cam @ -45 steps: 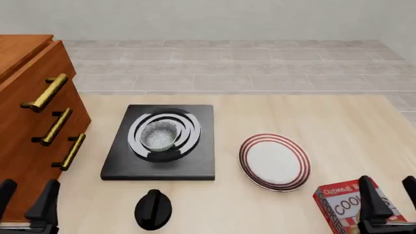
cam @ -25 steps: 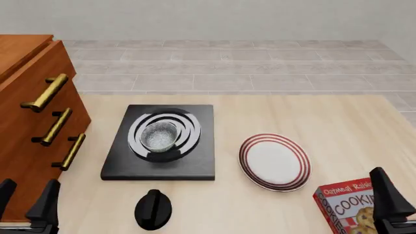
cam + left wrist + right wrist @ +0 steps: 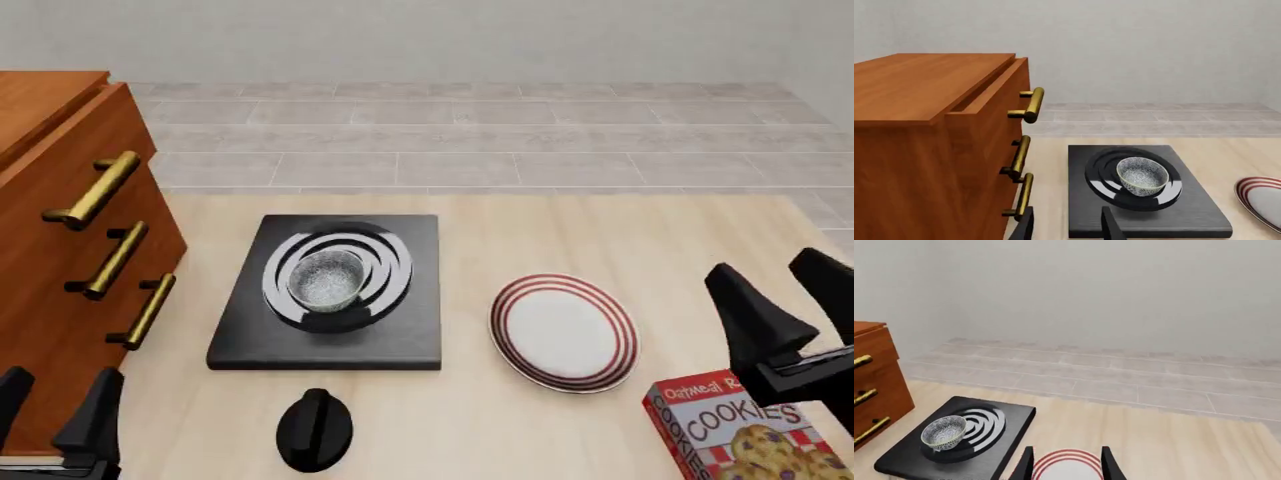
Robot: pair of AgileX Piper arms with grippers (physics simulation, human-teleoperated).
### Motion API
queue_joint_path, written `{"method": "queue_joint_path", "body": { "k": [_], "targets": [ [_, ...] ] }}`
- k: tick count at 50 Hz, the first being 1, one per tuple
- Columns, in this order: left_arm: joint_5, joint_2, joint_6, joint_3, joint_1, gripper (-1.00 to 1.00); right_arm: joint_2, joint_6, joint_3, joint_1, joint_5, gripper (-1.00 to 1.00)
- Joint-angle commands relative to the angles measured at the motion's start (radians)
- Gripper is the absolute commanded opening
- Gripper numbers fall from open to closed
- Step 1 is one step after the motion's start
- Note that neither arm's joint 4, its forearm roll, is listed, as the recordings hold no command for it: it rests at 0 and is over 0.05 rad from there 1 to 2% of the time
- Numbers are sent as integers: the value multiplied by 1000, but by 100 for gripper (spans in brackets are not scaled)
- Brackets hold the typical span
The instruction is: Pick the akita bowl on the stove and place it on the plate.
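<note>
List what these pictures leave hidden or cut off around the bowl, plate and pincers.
- Left pincer: front view's bottom edge cuts it; only finger tips show.
- Plate: left wrist view's edge crops most of it.
- Plate: right wrist view's bottom edge crops its near part.
- Akita bowl base: hidden by its own walls, so contact with the stove is unseen.
- Cookie box: front view's corner cuts it.

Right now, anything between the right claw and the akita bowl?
Yes: in the front view the plate lies between the right claw and the akita bowl, which sits on the stove. Otherwise bare tabletop.
</note>
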Motion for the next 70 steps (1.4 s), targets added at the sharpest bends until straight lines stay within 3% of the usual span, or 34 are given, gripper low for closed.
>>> {"method": "queue_joint_path", "body": {
  "k": [1, 2, 9, 14, 22, 26, 27, 30, 32, 51, 57, 59, 62, 63, 64, 70],
  "targets": [
    [0, 0, 0, 0, 0, 100, 250, 43, -110, 146, -69, 100],
    [0, 0, 0, 0, 0, 100, 270, 69, -124, 156, -66, 100],
    [0, 0, 0, 0, 0, 100, 375, 78, -176, 186, -108, 100],
    [0, 0, 0, 0, 0, 100, 482, 153, -231, 215, -148, 100],
    [0, 0, 0, 0, 0, 100, 677, 163, -283, 261, -224, 100],
    [0, 0, 0, 0, 0, 100, 832, 124, -382, 279, -153, 100],
    [0, 0, 0, 0, 0, 100, 805, 147, -368, 286, -190, 100],
    [0, 0, 0, 0, 0, 100, 831, 130, -406, 301, -177, 100],
    [0, 0, 0, 0, 0, 100, 844, 163, -424, 315, -171, 100],
    [0, 0, 0, 0, 0, 100, 980, 191, -547, 385, -180, 100],
    [0, 0, 0, 0, 0, 100, 1043, 182, -585, 407, -184, 100],
    [0, 0, 0, 0, 0, 100, 1088, 152, -627, 440, -171, 100],
    [0, 0, 0, 0, 0, 100, 1098, 152, -650, 412, -180, 100],
    [0, 0, 0, 0, 0, 100, 1139, 114, -667, 448, -175, 100],
    [0, 0, 0, 0, 0, 100, 1142, 144, -665, 439, -189, 100],
    [0, 0, 0, 0, 0, 100, 1213, 149, -719, 463, -189, 100]
  ]
}}
